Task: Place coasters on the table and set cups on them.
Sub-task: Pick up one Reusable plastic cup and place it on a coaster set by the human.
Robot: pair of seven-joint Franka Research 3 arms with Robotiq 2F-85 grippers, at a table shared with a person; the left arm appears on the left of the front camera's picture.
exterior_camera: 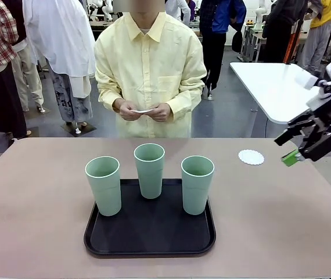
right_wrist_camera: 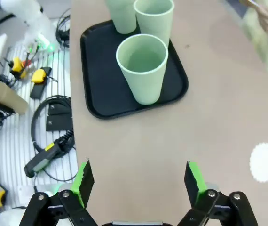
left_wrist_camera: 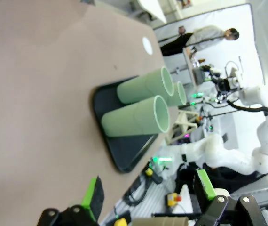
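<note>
Three mint-green cups stand upright on a black tray: left cup, middle cup, right cup. One white lacy coaster lies on the beige table to the right of the tray, also seen as the coaster in the right wrist view. The person at the far side holds more white coasters in both hands. My right gripper hovers open and empty above the table's right edge, just right of the coaster. My left gripper is open and empty, off the table's edge.
A white glossy table stands behind at the right. Cables and tools lie on the ribbed metal stand beside the table. Other people stand in the background. Bare tabletop lies left and right of the tray.
</note>
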